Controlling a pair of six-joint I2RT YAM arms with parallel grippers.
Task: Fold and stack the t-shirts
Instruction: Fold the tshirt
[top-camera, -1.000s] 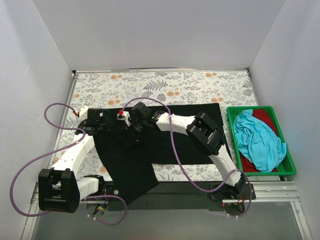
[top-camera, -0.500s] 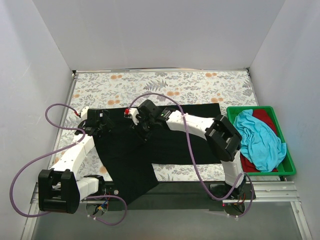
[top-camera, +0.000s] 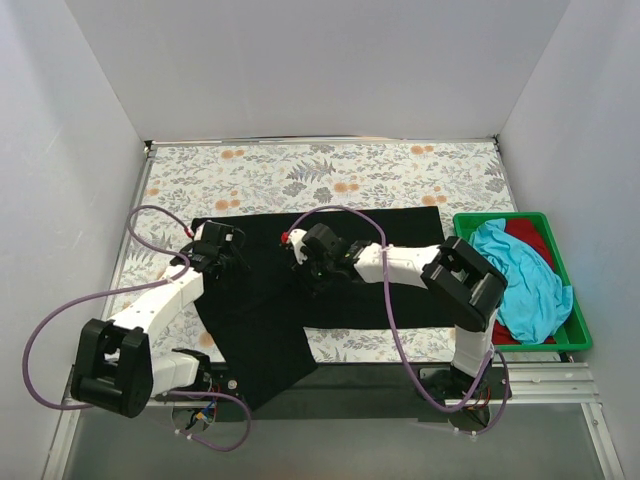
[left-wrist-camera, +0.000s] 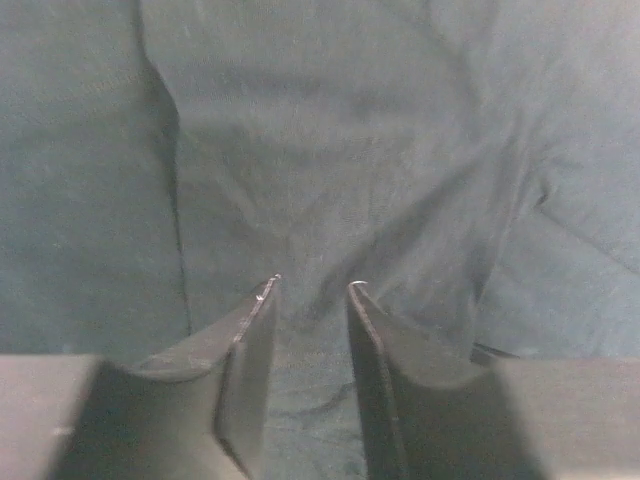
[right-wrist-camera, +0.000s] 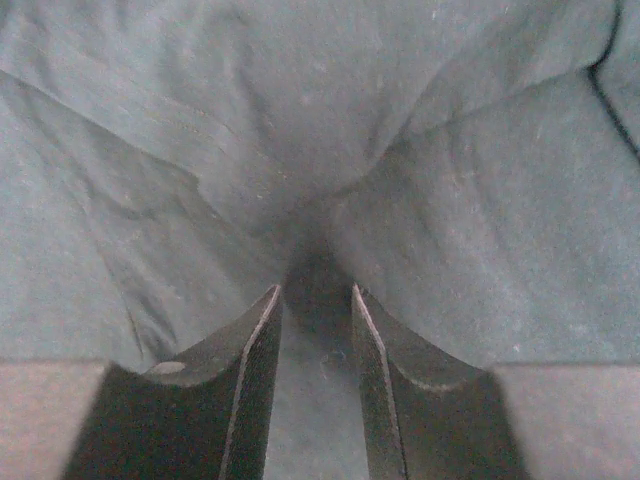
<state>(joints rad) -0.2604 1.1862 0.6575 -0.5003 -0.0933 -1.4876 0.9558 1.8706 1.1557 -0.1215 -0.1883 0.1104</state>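
A large black t-shirt (top-camera: 255, 320) lies spread flat across the surface (top-camera: 330, 175), which is covered in a pale cloth printed with grey leaves and orange blossoms. The shirt is a wide, roughly rectangular band with a long flap trailing toward the near edge between the arm bases.

The left gripper (top-camera: 222, 255) is down on the shirt's left part. In its wrist view its dark, smooth, blade-shaped fingers (left-wrist-camera: 245, 370) stand a little apart, still closing, with soft matte knit visible between them, and shallow creases run into the narrow gap. A straight folded edge runs down the cloth just left of them.

The right gripper (top-camera: 303, 262) is near the shirt's middle, partly open on the same garment. Its fingers (right-wrist-camera: 380, 380) stand open over a puckered ridge of fabric, with deep folds fanning outward from the gap (a line of stitching crosses the upper left of that view).

At the right edge of the surface sits a green plastic tray (top-camera: 500, 215), rectangular with a raised rim. It holds a crumpled turquoise t-shirt (top-camera: 520, 280) heaped over a red t-shirt (top-camera: 530, 232), well apart from both grippers.
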